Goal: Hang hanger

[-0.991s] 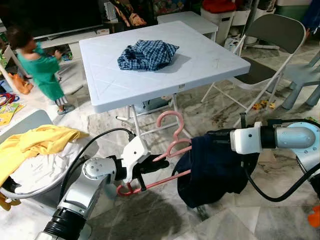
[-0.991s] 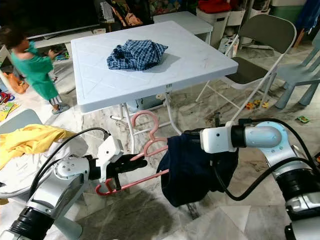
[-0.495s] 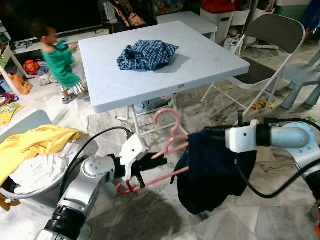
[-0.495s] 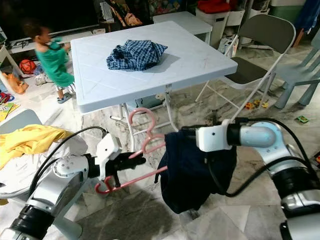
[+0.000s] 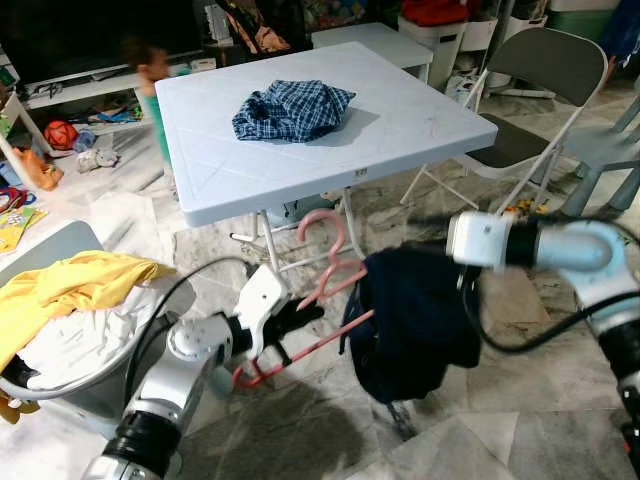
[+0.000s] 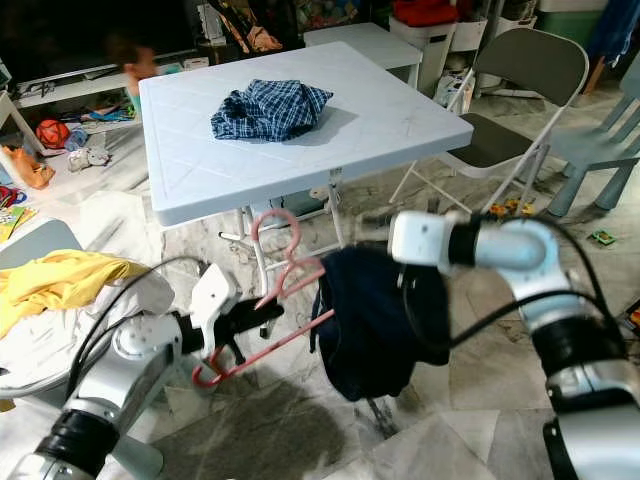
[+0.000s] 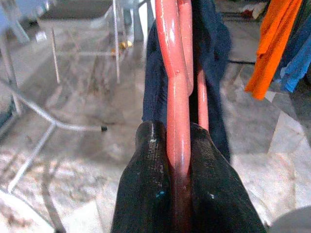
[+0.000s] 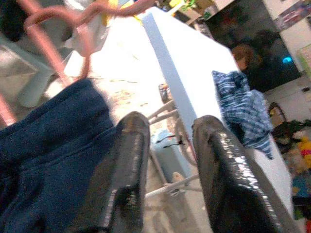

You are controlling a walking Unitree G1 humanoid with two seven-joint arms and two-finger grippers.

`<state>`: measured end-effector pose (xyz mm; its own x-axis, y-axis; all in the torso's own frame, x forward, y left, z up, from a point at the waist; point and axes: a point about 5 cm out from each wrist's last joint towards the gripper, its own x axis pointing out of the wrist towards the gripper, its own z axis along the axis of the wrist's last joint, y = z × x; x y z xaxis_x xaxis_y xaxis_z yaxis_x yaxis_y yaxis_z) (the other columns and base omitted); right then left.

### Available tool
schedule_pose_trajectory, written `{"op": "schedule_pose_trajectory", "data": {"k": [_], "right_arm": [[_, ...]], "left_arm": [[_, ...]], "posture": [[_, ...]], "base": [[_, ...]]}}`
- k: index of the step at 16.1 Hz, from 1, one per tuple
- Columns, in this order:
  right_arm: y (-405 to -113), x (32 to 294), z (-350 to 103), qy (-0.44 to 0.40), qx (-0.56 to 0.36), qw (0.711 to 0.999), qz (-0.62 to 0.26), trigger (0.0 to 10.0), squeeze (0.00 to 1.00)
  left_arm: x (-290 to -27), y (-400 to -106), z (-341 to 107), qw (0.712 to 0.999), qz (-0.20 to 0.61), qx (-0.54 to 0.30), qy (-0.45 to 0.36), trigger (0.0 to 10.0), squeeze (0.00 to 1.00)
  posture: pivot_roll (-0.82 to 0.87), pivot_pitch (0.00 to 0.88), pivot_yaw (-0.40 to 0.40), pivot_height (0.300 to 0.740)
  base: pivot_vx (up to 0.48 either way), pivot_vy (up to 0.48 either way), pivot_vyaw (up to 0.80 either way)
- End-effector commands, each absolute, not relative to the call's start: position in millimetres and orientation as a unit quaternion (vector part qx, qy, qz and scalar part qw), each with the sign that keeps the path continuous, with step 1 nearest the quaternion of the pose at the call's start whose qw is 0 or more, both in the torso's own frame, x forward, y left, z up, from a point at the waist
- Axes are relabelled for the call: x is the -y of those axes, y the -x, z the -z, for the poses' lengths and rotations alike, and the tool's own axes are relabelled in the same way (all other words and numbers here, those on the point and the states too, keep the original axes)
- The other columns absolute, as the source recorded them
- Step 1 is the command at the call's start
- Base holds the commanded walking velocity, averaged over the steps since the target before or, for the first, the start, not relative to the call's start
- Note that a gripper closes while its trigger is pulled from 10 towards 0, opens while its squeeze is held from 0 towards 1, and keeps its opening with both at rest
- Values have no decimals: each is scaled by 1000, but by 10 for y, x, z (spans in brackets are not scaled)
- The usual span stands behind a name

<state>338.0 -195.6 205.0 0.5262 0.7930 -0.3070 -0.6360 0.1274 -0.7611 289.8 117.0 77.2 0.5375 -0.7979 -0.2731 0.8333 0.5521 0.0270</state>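
Two grippers work low over the marble floor. The left gripper (image 5: 290, 325) is clamped on one end of the pink hanger (image 5: 318, 300); a navy garment (image 5: 415, 320) drapes its other end. The right gripper (image 8: 167, 145) hovers with fingers apart above the cloth. Beyond stands the white table (image 5: 420, 125). Next, I'd judge, comes working the garment further onto the hanger.
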Motion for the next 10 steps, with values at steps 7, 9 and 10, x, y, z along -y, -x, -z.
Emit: {"op": "schedule_pose_trajectory", "data": {"k": [7,9,10], "right_arm": [[-3521,1980,-1995,455,53,784,-418,10000,1000],[-3540,1940,-1718,368,5,850,-377,10000,1000],[-3524,1914,-1630,347,-10,859,-377,10000,1000]], "left_arm": [[-1162,-3007,-868,916,393,-63,-45,0,0],[-1135,-3063,-944,925,377,-47,-24,0,0],[-1128,-3069,-948,925,376,-46,-26,0,0]], "posture": [[-112,0,39,740],[-112,0,39,740],[-113,0,43,740]], "base": [[0,0,0],[0,0,0],[0,0,0]]}}
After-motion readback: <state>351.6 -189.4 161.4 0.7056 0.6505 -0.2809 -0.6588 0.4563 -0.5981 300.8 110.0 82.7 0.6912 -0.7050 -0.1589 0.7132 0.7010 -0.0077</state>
